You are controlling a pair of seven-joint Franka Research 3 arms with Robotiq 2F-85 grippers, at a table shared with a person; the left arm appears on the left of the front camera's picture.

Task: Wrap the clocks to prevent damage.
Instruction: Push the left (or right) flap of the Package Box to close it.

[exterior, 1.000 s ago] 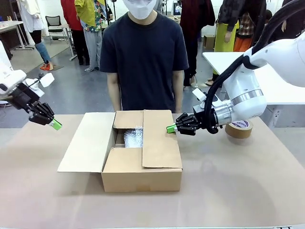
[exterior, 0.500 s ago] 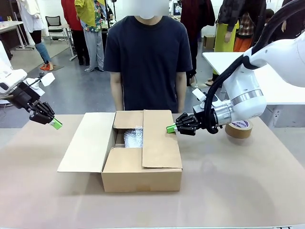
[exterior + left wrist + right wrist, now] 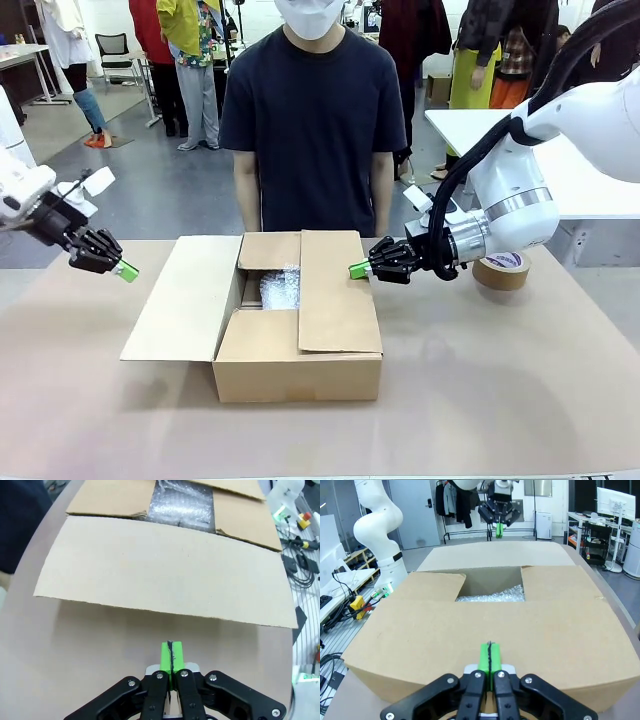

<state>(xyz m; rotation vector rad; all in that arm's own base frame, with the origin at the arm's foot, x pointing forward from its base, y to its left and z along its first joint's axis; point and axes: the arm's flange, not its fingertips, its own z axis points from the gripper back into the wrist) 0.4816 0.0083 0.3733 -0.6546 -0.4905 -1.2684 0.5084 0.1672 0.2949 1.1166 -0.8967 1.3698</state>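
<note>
Both hands pinched shut, empty — left hand [image 3: 126, 271] mid-left, right hand [image 3: 354, 269] at centre. The bubble-wrapped bundle [image 3: 280, 288] in the box [image 3: 300, 375] looks soft, fragile — grip its padded sides gently.

the right arm [image 3: 590, 115] is glossy white, built of fat rounded links, with a brushed silver ring [image 3: 517, 205] near its wrist. a bundle of black cables [image 3: 452, 185] loops along it. the right gripper [image 3: 357, 268] is black, a lattice of linked bars tipped with 2 bright green pads [image 3: 484, 657]. in the wrist views, round silver screw heads [image 3: 129, 682] dot the black linkage joints, and a white block [image 3: 151, 669] sits behind the pads. the left arm [image 3: 15, 185] is white too, with a small white tab [image 3: 98, 181] by its wrist. the left gripper [image 3: 126, 271] has the same black bars and green tips. the person wears a dark navy short-sleeved t-shirt [image 3: 310, 120].
</note>
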